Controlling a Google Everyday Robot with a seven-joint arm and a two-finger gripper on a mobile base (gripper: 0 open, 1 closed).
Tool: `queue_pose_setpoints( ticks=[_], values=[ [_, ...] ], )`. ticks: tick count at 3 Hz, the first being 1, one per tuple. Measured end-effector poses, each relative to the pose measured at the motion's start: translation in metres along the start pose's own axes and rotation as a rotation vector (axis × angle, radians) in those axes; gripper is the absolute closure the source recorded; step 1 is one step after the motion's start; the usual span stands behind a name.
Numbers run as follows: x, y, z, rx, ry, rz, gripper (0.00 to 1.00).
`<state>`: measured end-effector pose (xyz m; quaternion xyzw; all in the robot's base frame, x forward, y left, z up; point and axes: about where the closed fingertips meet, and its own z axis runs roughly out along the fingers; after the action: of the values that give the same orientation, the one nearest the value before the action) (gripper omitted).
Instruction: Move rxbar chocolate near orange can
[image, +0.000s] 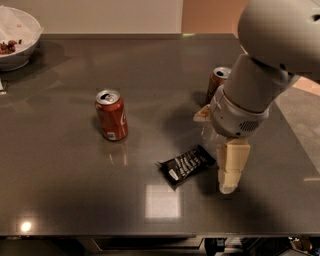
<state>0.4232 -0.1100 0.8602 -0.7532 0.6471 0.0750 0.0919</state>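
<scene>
One gripper (229, 185) points down close over the table (75, 195); it is open, and nothing shows in it. The rxbar (187, 164) lies flat just beside it, toward the red can (111, 116), its long axis slanting up toward the gripper. The orange can (218, 81) stands beyond, partly behind the arm.

Dim warm light, square glare on the table (60, 195), shadow by the hand (229, 182) near its front edge

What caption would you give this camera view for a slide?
Gripper hangs beside the rxbar chocolate; the orange can stands partly behind the arm.
</scene>
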Motion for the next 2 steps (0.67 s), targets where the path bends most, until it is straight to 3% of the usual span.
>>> queue_pose_setpoints(
  ticks=[1,2],
  values=[
    [0.000,-0.004,0.017,-0.016,0.012,-0.038,0.00],
    [0.002,-0.009,0.028,-0.014,0.024,-0.053,0.14]
  ],
)
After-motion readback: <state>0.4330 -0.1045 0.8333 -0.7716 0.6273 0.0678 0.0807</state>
